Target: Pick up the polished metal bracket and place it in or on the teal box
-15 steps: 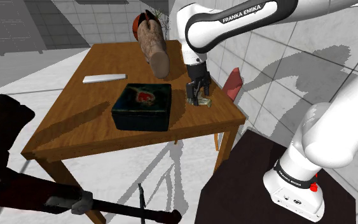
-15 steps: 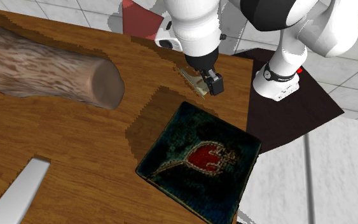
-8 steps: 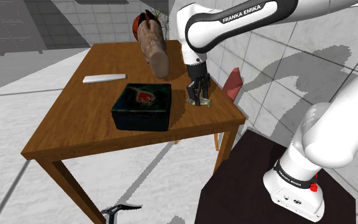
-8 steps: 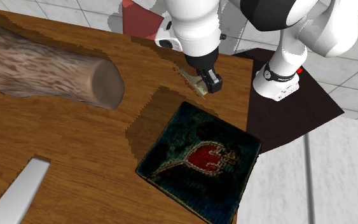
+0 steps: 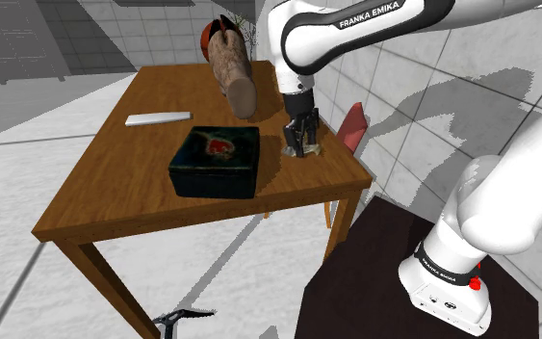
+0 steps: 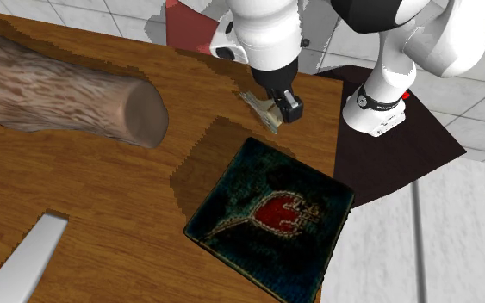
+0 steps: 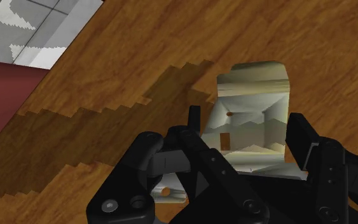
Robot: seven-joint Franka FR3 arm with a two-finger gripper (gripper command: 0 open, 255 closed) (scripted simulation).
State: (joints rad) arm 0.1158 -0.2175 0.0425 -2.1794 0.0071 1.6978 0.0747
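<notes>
The shiny metal bracket [image 7: 254, 95] is clasped between my two black fingers [image 7: 301, 137]; my gripper [image 7: 247, 130] is shut on it. In the shoulder view the gripper [image 5: 300, 143] stands upright over the table's right edge with the bracket [image 5: 296, 151] at its tips, just off the wood. The dark teal box [image 5: 216, 162] with a red flower on its lid lies to the shoulder view's left of the gripper, a short gap away. From the second exterior view the gripper [image 6: 285, 107] and bracket [image 6: 264, 110] are just beyond the box [image 6: 270, 215].
A thick brown log [image 5: 232, 67] lies at the back of the wooden table [image 5: 115, 183], and a flat white bar [image 5: 158, 118] lies left of the box. A red chair [image 5: 353, 125] stands past the table's right edge. The dark stand [image 5: 374, 279] is lower right.
The fingers closed on the bracket, and the hand has since risen slightly with it. A large dark shape at the shoulder view's lower left has gone.
</notes>
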